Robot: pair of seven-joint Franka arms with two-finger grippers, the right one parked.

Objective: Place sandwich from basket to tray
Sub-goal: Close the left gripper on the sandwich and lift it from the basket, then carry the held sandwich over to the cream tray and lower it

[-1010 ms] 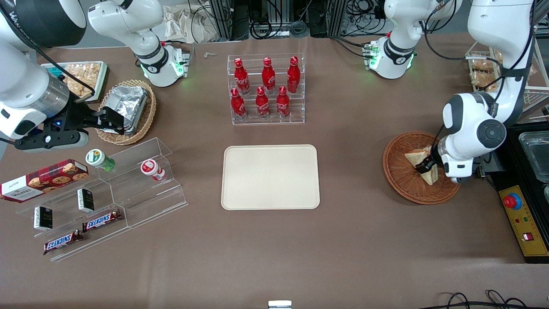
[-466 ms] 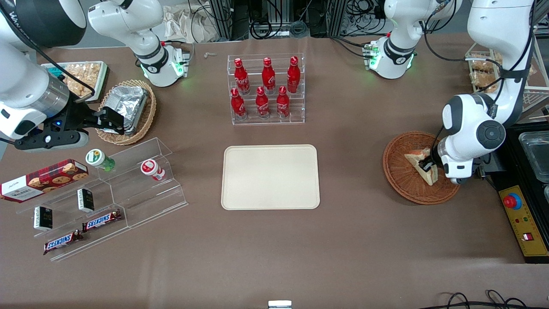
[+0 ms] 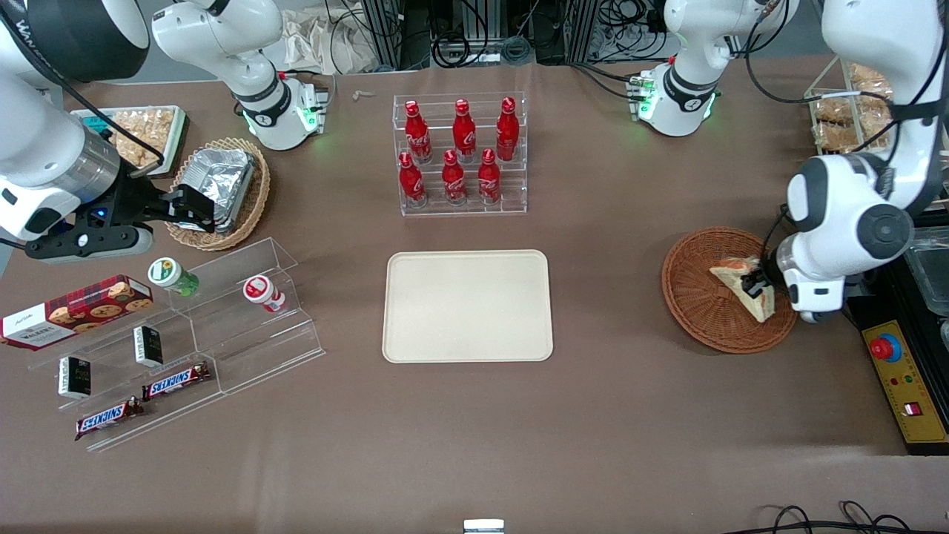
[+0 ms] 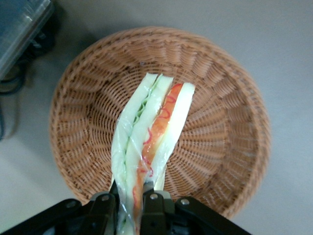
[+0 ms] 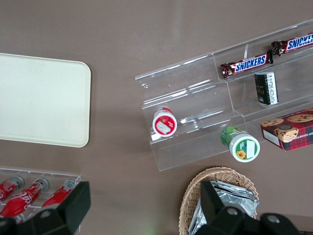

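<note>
The left arm's black two-finger gripper (image 4: 131, 203) pinches one end of the film-wrapped triangular white-bread sandwich (image 4: 146, 142), held above the round reddish-brown wicker basket (image 4: 225, 122) directly below it. Soft, light and slippery in its wrap, it probably needs a gentle grip across the bread faces. No wrapper writing is legible. The cream rectangular plastic tray (image 3: 467, 305) lies well apart.

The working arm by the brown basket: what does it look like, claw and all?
The working arm is glossy white, built of rounded segments with dark grey round joint caps, and black cables run along it. Its claw, above the reddish-brown basket, has black fingers fixed with small silver screws.
</note>
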